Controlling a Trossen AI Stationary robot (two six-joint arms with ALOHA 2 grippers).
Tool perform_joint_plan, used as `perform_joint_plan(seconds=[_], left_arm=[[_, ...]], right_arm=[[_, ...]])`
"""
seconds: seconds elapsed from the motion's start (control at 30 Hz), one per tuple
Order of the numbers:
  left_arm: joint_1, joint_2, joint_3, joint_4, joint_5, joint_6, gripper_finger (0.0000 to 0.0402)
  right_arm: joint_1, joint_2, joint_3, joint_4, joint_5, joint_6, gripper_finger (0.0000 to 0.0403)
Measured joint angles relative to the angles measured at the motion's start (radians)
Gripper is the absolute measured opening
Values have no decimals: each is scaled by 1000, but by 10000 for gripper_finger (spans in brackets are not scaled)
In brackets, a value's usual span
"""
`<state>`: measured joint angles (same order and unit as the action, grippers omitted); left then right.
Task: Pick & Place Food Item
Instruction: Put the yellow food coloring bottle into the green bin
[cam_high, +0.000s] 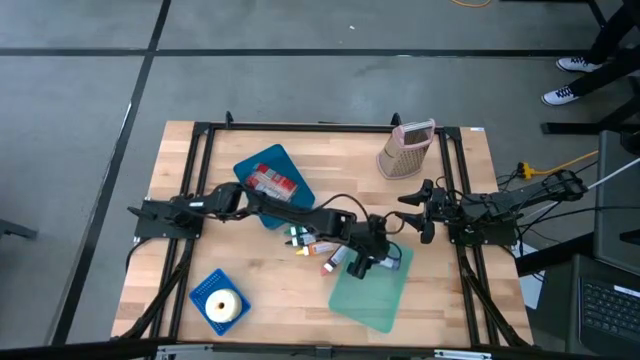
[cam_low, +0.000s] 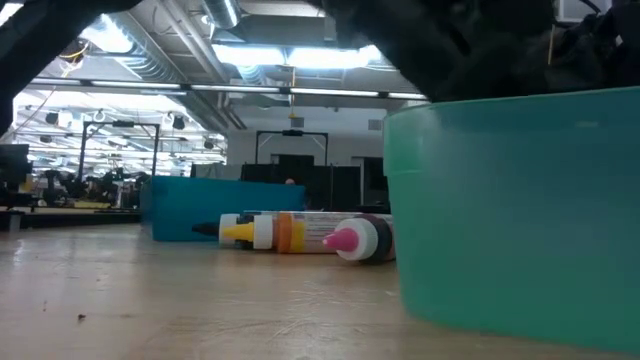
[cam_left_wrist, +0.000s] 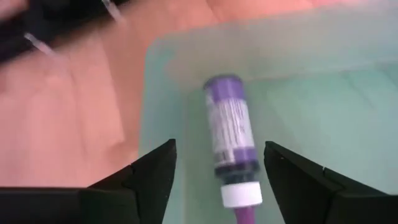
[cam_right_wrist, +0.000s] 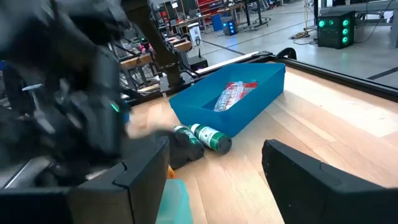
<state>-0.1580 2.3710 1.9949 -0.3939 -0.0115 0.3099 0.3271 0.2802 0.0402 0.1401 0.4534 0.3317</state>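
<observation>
Left jaws spread above purple tube (cam_left_wrist: 230, 134) near teal bin (cam_left_wrist: 323, 118) edge; right jaws apparently open.

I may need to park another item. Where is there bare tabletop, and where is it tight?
Bare wood lies between the small blue tray and the teal bin, and between the big blue bin and the pink grater. It is crowded where the tubes lie beside the left gripper.

Purple tube (cam_left_wrist: 229, 134) — white cap, teal bin (cam_high: 372, 290), blue tray (cam_high: 268, 166), pink-capped bottle (cam_low: 362, 240)
</observation>
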Motion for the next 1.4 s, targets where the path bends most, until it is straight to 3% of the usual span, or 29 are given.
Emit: perform_joint_plan(seconds=[0.23, 0.4, 0.53, 0.7, 0.9, 1.13, 1.4], left_arm=[[-67, -154, 3, -264, -291, -171, 212], [-107, -248, 3, -570, -322, -419, 211], [-138, -254, -13, -745, -330, -574, 217], [-135, -252, -151, -691, -229, -662, 219], [-120, -251, -294, -582, -221, -665, 217], [-80, -251, -338, -512, -226, -665, 217], [-47, -229, -336, -414, -119, -659, 216]], right_arm=[[0, 0, 0, -16, 0, 1, 254], [0, 0, 0, -21, 1, 13, 254], [0, 0, 0, -20, 3, 19, 254], [0, 0, 0, -21, 3, 28, 254], [0, 0, 0, -20, 3, 27, 254], [0, 0, 0, -20, 3, 27, 254], [0, 0, 0, -21, 2, 27, 254]])
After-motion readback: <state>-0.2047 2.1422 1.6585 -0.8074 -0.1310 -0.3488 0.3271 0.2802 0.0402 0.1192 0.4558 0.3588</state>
